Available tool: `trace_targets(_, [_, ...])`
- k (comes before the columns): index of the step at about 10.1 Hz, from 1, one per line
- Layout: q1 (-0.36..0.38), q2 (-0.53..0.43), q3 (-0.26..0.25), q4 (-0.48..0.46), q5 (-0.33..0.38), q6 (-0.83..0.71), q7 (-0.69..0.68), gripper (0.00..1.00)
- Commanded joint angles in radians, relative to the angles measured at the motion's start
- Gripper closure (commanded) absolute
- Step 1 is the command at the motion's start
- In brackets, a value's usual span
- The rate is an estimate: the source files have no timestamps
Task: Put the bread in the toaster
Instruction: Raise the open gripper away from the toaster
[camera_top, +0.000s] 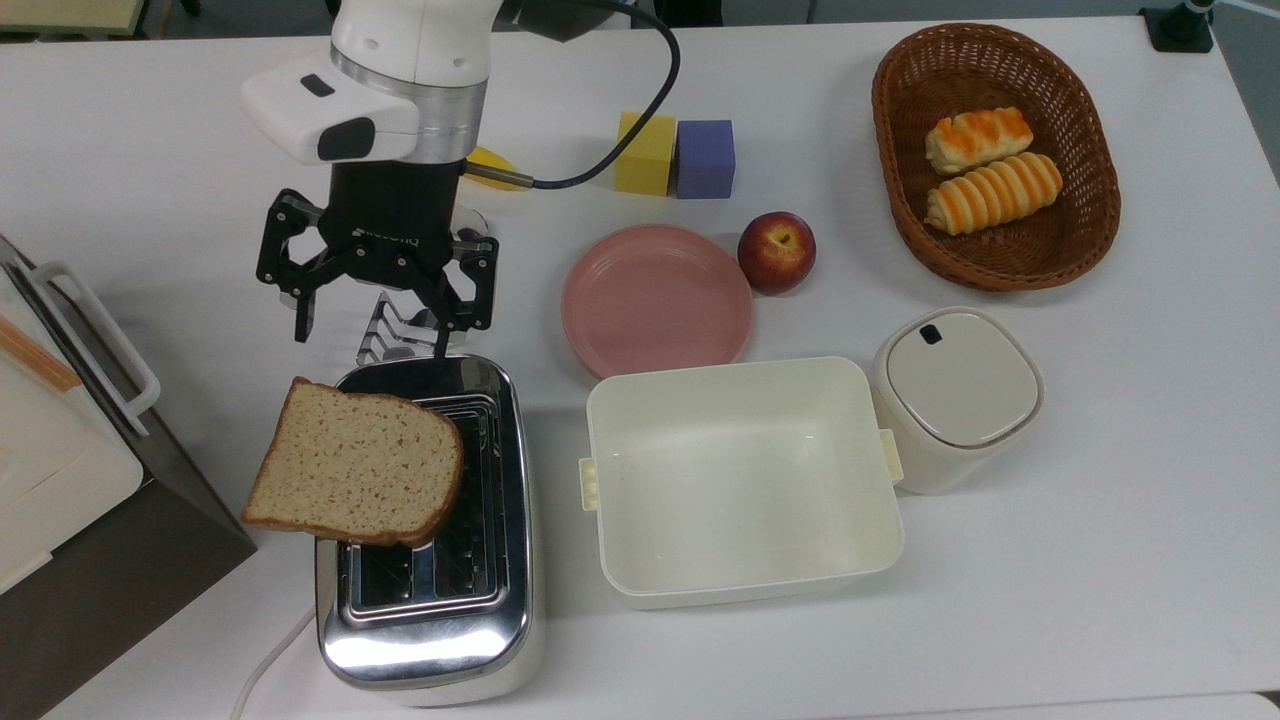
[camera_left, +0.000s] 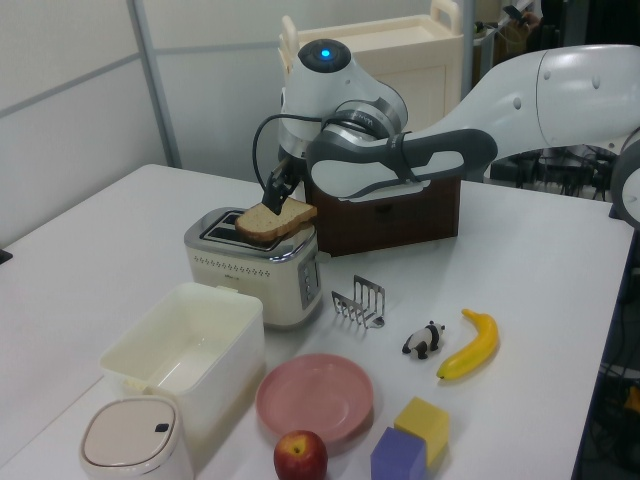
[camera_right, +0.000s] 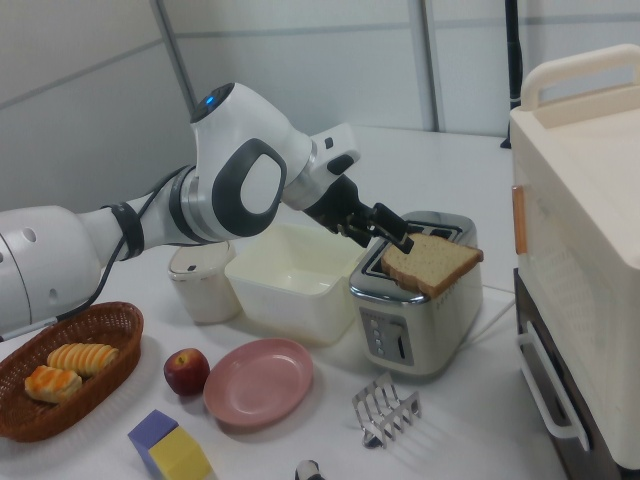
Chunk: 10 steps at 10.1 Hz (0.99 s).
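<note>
The bread (camera_top: 350, 465) is a brown slice lying flat across the top of the chrome toaster (camera_top: 430, 625). It covers part of the slots and overhangs the toaster's edge on the top view's left. It rests the same way in the left view (camera_left: 275, 222) and the right view (camera_right: 430, 262). My gripper (camera_top: 370, 340) is open just beyond the toaster's far end, above it, with nothing between its fingers. In the left view the gripper (camera_left: 272, 190) hovers right over the slice's end on the toaster (camera_left: 250, 270). The right view has the gripper (camera_right: 385, 228) beside the toaster (camera_right: 410, 325).
A toast rack (camera_top: 385, 325) stands under the gripper. A cream tub (camera_top: 740, 590), a lidded canister (camera_top: 955, 395), a pink plate (camera_top: 655, 300) and an apple (camera_top: 776, 250) lie to the top view's right. A roll basket (camera_top: 1000, 30), foam blocks (camera_top: 645, 150) and a brown cabinet (camera_top: 100, 570) ring the table.
</note>
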Motion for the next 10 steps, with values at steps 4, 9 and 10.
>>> trace_targets(4, [-0.006, -0.018, 0.008, 0.004, -0.008, -0.033, 0.035, 0.0])
trace_targets(9, [0.002, -0.124, 0.011, 0.004, 0.077, -0.241, 0.032, 0.0])
trace_targets(10, [0.003, -0.124, 0.011, 0.006, 0.077, -0.258, 0.032, 0.0])
